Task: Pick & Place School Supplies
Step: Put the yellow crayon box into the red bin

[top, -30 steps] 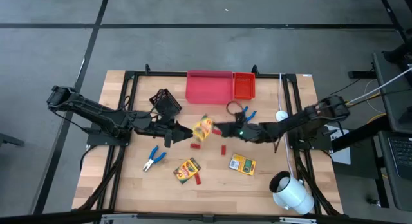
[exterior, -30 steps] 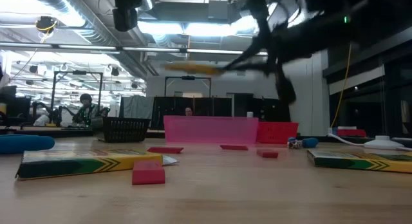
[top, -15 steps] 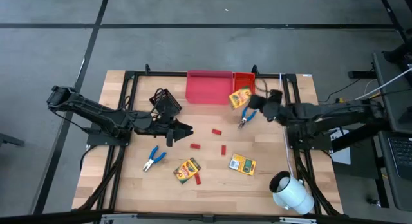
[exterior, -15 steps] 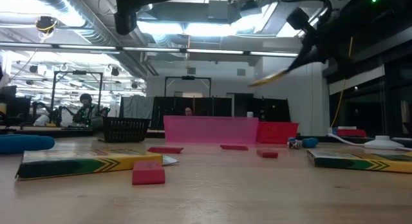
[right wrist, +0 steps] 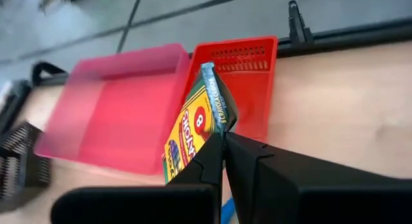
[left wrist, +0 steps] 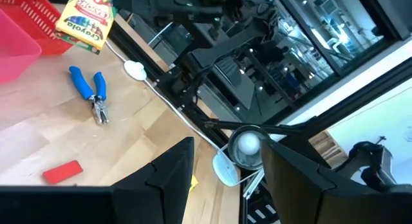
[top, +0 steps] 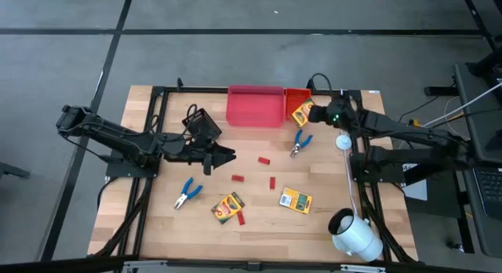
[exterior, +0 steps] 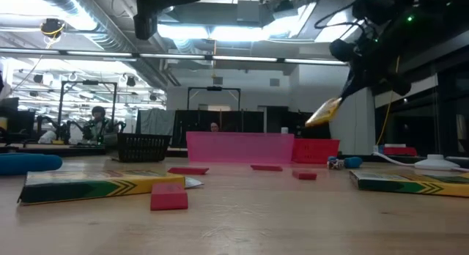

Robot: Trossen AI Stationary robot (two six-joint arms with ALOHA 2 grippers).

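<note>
Right wrist view showed the right gripper (right wrist: 223, 141) clamped on a crayon box (right wrist: 193, 124) above the orange bin (right wrist: 257, 69). The left gripper (top: 227, 155) hovered, parted and empty, over the surface (top: 157, 226).

Pink bin (top: 254, 106), orange bin (top: 292, 100), black bin (top: 201, 124), white cylinder (top: 355, 234)

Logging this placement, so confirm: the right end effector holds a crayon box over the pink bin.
Not quite. The right end effector does hold a crayon box, but over the orange bin, not the pink bin. The right wrist view shows it; the high view agrees.
</note>
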